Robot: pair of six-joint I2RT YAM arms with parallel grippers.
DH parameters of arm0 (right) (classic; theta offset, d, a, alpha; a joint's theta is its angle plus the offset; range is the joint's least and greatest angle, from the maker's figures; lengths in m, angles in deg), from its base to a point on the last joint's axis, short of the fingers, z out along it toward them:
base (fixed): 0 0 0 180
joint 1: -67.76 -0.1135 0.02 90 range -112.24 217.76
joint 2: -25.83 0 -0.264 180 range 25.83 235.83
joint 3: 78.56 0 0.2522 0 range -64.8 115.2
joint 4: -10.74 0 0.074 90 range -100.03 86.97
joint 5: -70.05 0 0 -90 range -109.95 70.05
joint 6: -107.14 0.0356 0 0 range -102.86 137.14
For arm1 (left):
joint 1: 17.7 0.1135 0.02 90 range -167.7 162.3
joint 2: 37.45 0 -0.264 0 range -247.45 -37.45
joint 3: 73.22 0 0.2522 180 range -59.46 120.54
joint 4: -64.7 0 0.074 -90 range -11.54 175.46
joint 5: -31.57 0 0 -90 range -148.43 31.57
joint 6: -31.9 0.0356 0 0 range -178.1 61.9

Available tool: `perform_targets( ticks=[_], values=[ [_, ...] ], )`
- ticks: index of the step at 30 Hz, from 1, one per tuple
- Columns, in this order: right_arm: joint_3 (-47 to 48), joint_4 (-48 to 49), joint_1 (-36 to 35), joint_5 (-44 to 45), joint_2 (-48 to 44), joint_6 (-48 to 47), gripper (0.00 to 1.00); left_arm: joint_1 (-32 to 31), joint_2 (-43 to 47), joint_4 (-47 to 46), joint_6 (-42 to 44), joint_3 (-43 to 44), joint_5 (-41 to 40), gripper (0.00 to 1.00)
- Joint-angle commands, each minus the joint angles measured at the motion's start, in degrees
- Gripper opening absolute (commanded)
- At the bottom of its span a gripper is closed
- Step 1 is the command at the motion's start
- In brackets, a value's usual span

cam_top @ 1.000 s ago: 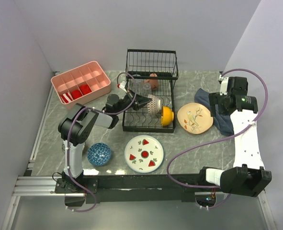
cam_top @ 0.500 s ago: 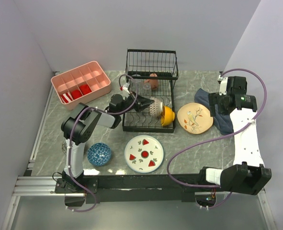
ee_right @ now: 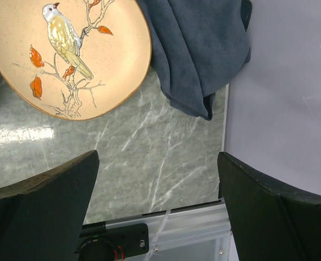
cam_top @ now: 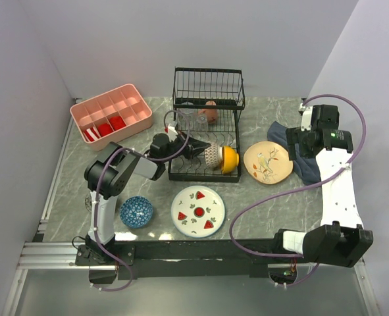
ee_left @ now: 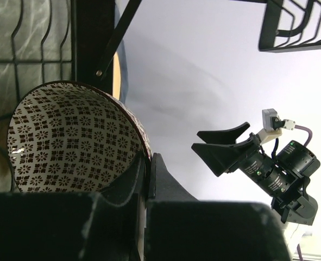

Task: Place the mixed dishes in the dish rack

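My left gripper reaches into the black wire dish rack and is shut on the rim of the brown patterned bowl, which stands on edge next to the orange bowl. In the left wrist view the fingertips pinch the bowl's wall. A terracotta cup and a clear glass sit at the rack's back. The watermelon plate, blue bowl and bird plate lie on the table. My right gripper is open and empty near the bird plate. A grey bowl shows partly under my left arm.
A pink compartmented tray with red items stands at the back left. A dark blue cloth lies right of the bird plate, also in the right wrist view. The table's right edge and side wall are close to my right gripper.
My left gripper has carried the brown patterned bowl forward and down in the rack, up against the orange bowl. The right arm has not moved.
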Motion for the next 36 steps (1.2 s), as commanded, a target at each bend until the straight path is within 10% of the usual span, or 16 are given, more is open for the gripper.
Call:
perform_targets(
  ticks=[1, 8, 12, 15, 30, 36],
  values=[
    [0.7, 0.5, 0.1, -0.3, 0.4, -0.2, 0.98, 0.5, 4.2, 4.2, -0.1, -2.3, -2.0, 0.01],
    [-0.8, 1.4, -0.2, -1.3, 0.5, -0.1, 0.98, 0.5, 5.8, 7.6, 1.0, -3.1, -3.6, 0.06],
    [-0.9, 1.4, -0.5, -1.7, 0.5, -0.1, 0.98, 0.4, 6.6, 8.2, 2.6, -2.0, -3.8, 0.47],
    [-0.7, 1.6, -0.5, -1.8, 0.5, -0.3, 0.98, 0.8, 7.5, 11.8, 5.4, 0.1, -3.7, 0.60],
    [-0.7, 4.7, -1.3, -6.0, 1.1, -3.1, 0.99, 11.2, 17.4, 50.3, 30.8, 11.7, -2.7, 0.72],
    [-2.1, 9.4, -5.1, -9.2, 0.7, -4.0, 1.00, 13.3, 27.8, 74.0, 63.0, 17.6, -1.6, 0.72]
  ],
)
